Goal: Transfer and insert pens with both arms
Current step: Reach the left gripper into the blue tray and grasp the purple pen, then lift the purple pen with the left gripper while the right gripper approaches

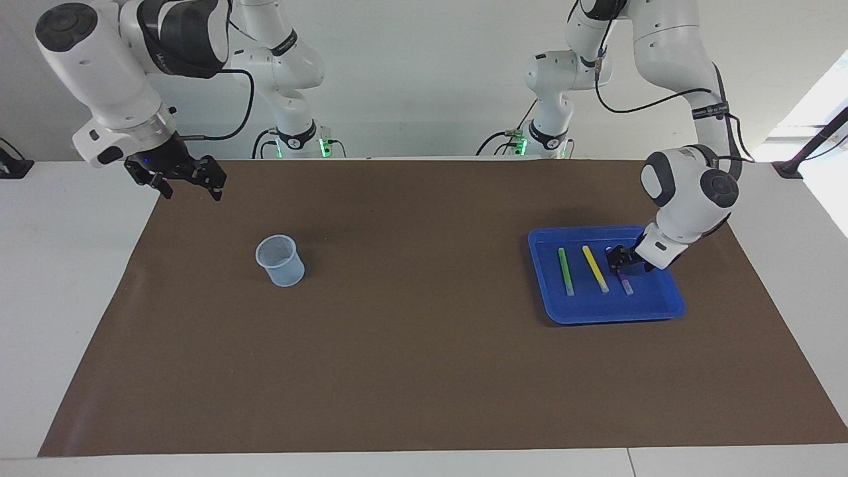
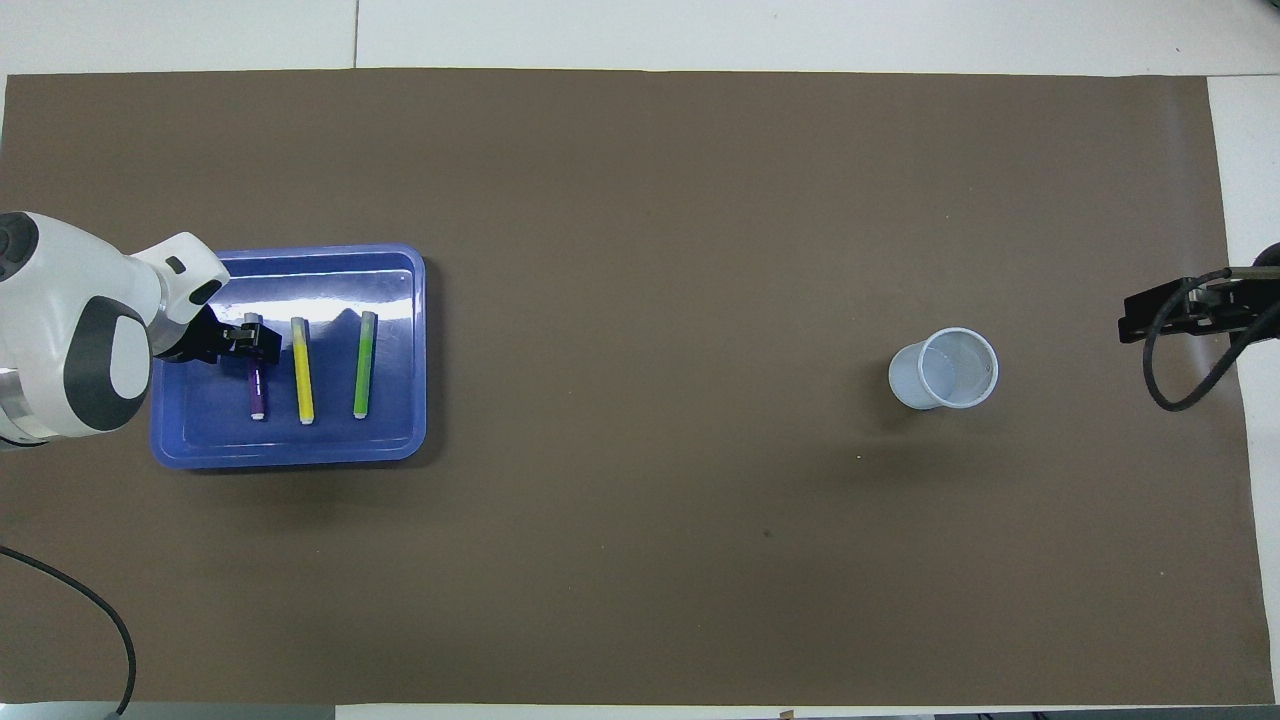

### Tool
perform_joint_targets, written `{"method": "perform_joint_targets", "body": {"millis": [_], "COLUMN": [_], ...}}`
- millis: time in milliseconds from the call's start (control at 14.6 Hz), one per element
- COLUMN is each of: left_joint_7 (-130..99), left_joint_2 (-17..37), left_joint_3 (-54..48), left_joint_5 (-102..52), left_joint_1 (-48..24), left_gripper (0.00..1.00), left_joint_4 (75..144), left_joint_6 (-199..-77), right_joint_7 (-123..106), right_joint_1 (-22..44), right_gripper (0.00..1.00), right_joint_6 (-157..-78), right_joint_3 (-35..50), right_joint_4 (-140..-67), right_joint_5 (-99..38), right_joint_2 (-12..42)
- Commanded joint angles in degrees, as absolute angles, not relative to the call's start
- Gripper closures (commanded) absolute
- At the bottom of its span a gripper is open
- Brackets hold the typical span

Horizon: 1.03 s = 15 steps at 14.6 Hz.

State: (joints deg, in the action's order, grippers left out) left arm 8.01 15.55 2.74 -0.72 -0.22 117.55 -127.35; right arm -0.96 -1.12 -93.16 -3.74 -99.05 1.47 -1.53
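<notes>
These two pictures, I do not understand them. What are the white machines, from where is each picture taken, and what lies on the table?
The white machines are two robot arms, each ending in a black gripper. One picture is taken from across the table, facing the robots; the other is taken from high above their own end, looking down.

On the brown mat lie a blue tray and a pale plastic cup. In the tray lie three pens side by side: the green pen, the yellow pen and the purple pen.

The left gripper is down in the tray at the purple pen, its jaws on either side of it. The pen lies flat, not lifted. The right gripper waits in the air, jaws open, over the mat's edge near the cup's end of the table.
</notes>
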Motion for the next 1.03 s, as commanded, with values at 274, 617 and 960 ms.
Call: {"method": "perform_joint_targets", "body": {"millis": [274,617,960], "left_joint_7": [8.7,8.4,8.3], "left_joint_2": [15.6,15.7,15.8], "left_joint_3": [2.8,2.8,2.9], "left_joint_5": [-0.9,-0.9,-0.9], "left_joint_1": [-0.4,-0.5,-0.8], "left_gripper": [0.35,0.72,1.0], "left_joint_4": [118.7,118.7,118.7], "left_joint_6": [-128.6,-128.5,-128.8], "right_joint_7": [-1.2,-1.2,-1.2], "right_joint_1": [-1.6,-1.6,-1.6], "right_gripper": [0.0,0.0,0.0], "right_joint_6": [-92.2,-92.2,-92.2], "right_joint_3": [-3.7,-3.7,-3.7], "right_joint_4": [-99.0,-99.0,-99.1], "right_joint_5": [0.6,0.6,0.6], "right_joint_2": [-2.0,-2.0,-2.0]}}
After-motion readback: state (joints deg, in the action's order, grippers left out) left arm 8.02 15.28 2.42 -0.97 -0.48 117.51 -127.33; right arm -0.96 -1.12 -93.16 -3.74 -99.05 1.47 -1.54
